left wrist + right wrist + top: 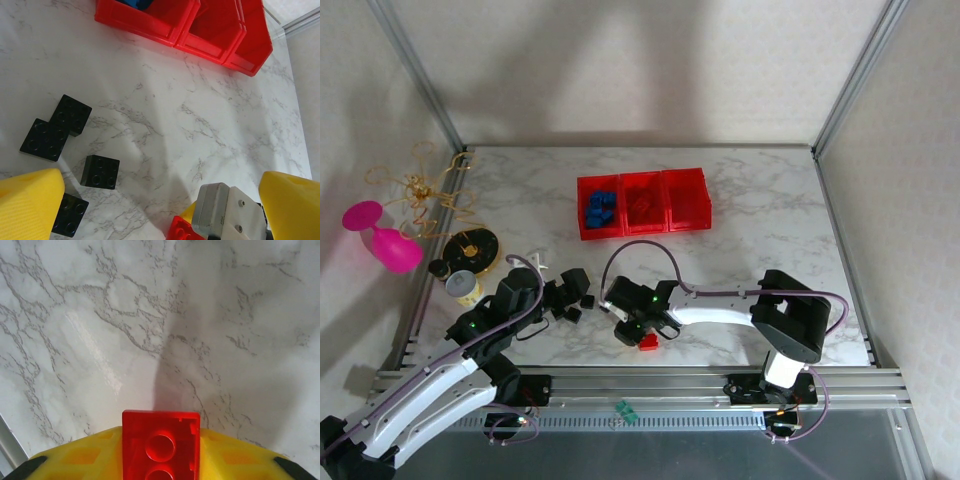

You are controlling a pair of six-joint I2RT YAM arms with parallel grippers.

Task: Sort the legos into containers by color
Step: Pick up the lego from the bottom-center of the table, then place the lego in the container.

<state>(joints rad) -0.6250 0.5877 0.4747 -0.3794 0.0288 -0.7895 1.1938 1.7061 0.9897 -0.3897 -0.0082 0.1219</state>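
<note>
Being clamped by the right gripper (645, 333), a red lego (161, 440) is held low at 6 o'clock on the table (770, 230), evidently to be set down there, away from the containers (643, 202) at 12 o'clock. The left gripper (568, 297) is spread apart over black legos (100, 171) at 8 o'clock, seemingly readied for a pick.

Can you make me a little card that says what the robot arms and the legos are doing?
right gripper: shut on a red lego
left gripper: open, holding nothing, next to the black legos
black legos: four, loose on the table
containers: blue legos in the left one, red legos in the middle one
</note>
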